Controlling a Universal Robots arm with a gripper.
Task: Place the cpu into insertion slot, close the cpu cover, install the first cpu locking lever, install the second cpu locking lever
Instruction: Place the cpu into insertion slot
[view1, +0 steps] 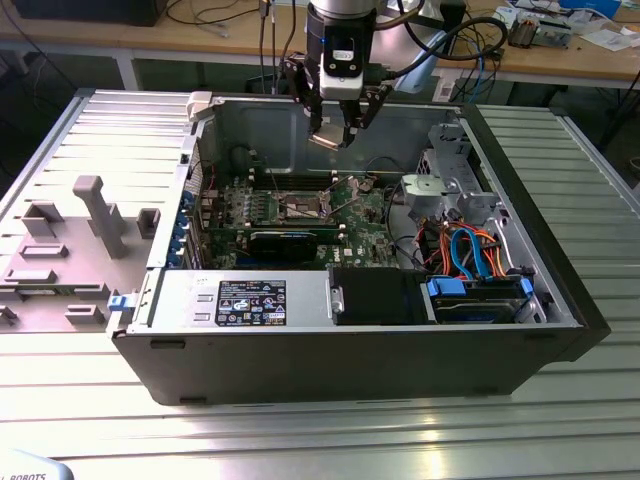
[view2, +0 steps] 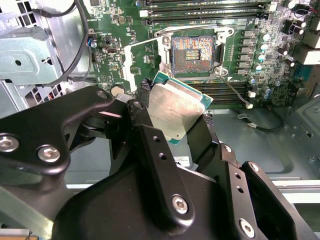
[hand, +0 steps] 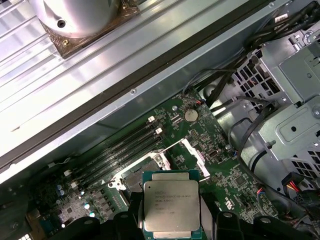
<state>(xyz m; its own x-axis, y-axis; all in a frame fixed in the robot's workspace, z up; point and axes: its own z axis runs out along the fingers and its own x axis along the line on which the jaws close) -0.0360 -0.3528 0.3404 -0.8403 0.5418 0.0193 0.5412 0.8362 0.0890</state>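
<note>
My gripper (view1: 334, 137) hangs above the open computer case, shut on the cpu (view1: 328, 141). In both wrist views the cpu (view2: 176, 106) (hand: 171, 204) is a flat silver-topped square clamped by its edges between the black fingers (view2: 143, 122), held tilted in the air. The insertion slot (view2: 192, 52) lies open on the green motherboard below, its dark centre exposed. In the first wrist view the slot (hand: 135, 179) is partly hidden behind the chip. The cpu cover (view2: 144, 56) (hand: 196, 155) is swung open beside the socket. From the exterior view the slot (view1: 301, 206) sits well below the gripper.
Long memory slots (view2: 205, 9) run beside the socket. A black card (view1: 285, 243) lies across the board. A metal drive cage (view1: 447, 185) and coloured cables (view1: 470, 255) fill the exterior view's right end of the case. A grey fixture (view1: 70, 250) stands outside it at the left.
</note>
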